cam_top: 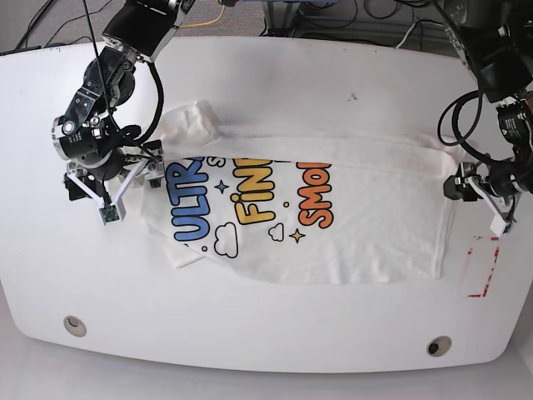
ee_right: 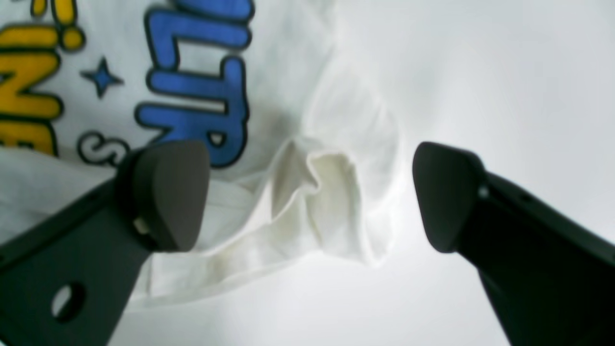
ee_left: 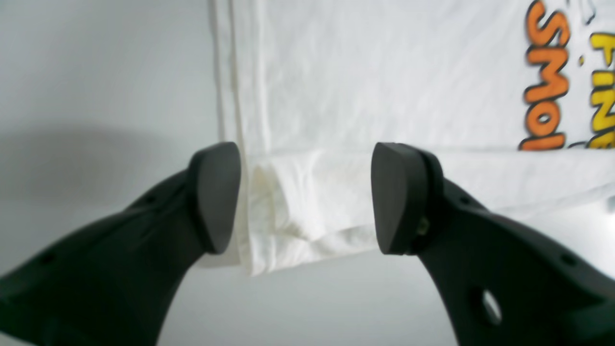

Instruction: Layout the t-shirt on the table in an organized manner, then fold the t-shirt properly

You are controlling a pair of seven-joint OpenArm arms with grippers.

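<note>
White cloth fills the left wrist view: the t-shirt lies flat on the table, its hem edge running down at 11 o'clock and a folded-over corner sitting between the dark pads; orange letters show at 2 o'clock, yellow ones beside them. Left gripper jaws stand wide apart, nothing pinched, cloth corner below the gap, pads clear of each other. Right wrist view: right gripper jaws spread wide too, holding nothing; a bunched sleeve or shoulder fold of the shirt lies under the gap, blue letters at 11 o'clock, yellow at 9 o'clock, bare tabletop from 1 to 5 o'clock. The image-right pad doesn't touch cloth here; can't tell if the image-left pad does. Base view: shirt spread mid-table, print up, collar end toward 9 o'clock, hem toward 3 o'clock, far long side folded in, one sleeve poking out at 11 o'clock, another flap at 7 o'clock. Right gripper sits at the shirt's 9 o'clock end, left gripper at the 3 o'clock hem edge. Red tape marks lie at 4 o'clock just off the hem; two round holes near the front rim at 7 and 5 o'clock.
</note>
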